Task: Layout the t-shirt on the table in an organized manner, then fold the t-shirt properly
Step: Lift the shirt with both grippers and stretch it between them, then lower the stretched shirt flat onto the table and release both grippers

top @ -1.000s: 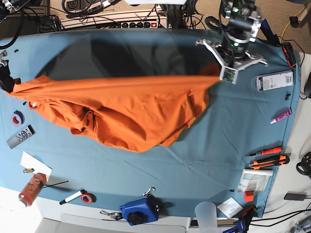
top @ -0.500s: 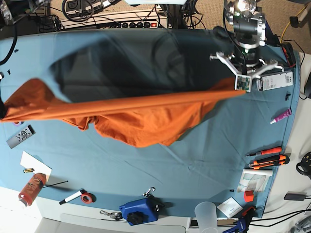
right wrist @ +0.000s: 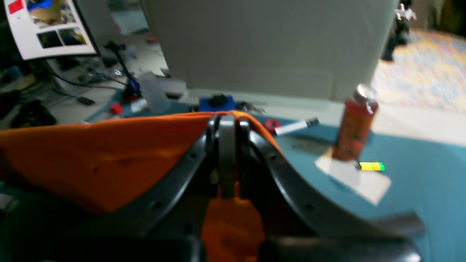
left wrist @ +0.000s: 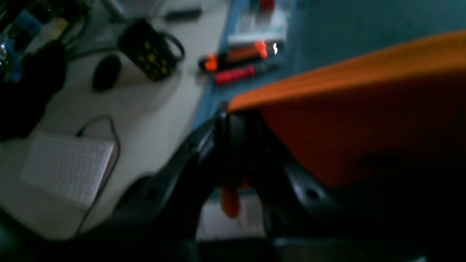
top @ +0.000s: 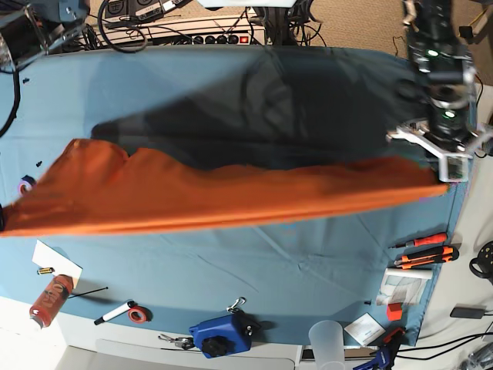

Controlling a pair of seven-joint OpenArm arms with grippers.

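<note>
The t-shirt (top: 216,196) was held off the table (top: 308,254), stretched taut between the two arms as a long orange band, casting a broad dark shadow on the teal cloth behind it. Left gripper (left wrist: 236,145) was clenched on one end of the fabric; in its wrist view the jaws stood together with orange cloth pinched between them and a small tab of it hanging below. Right gripper (right wrist: 226,156) was likewise clamped on the other end, cloth bunched through the jaws; in the base view that gripper sat at or past the frame's left edge and could not be made out. Step in hand, as judged: spreading the shirt prior to laying it flat. To do this well, both grips should hold the same tension and come down level, so the hanging lower edge meets the table first and the body rolls out without a crease; the drop zone should avoid the tools (top: 424,250) at one table edge and the red bottle (top: 50,299) near the other. Long axis of the shirt ran side to side across the table in the base view, higher at the right-gripper end. Which end was collar and which hem could not be told.
</note>
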